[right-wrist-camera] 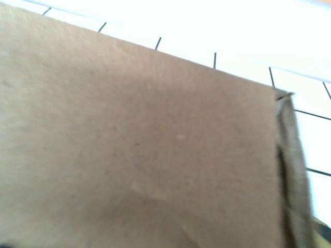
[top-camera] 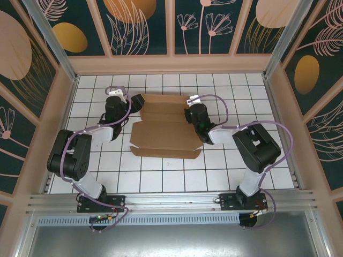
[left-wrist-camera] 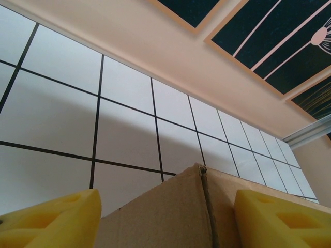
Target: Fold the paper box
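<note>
- Fingers (left-wrist-camera: pixel 51 219) of the left gripper (left-wrist-camera: pixel 165 219) stand wide apart, a paper box (top-camera: pixel 166 131) corner between them.
- At the box's right end, the right gripper (top-camera: pixel 192 115): clamped or not, I cannot tell.
- Box lies mid white-tiled table (top-camera: pixel 161 176), walled by dark floral panels (top-camera: pixel 142 27).

The paper box (top-camera: pixel 166 128) is a plain brown cardboard die-cut sheet lying mid-table on the white tiled tabletop (top-camera: pixel 161 182), its long side running left to right. It is partly folded. Parallel creases divide it into bands, a narrow flap lies flat along its near edge, and its left edge is notched. In the left wrist view the cardboard (left-wrist-camera: pixel 176 217) rises off the tiles to a corner, with an upright seam where two layers meet. In the right wrist view the cardboard (right-wrist-camera: pixel 145 150) shows as a broad, blurred face very close up, with a doubled edge at its right.
</note>
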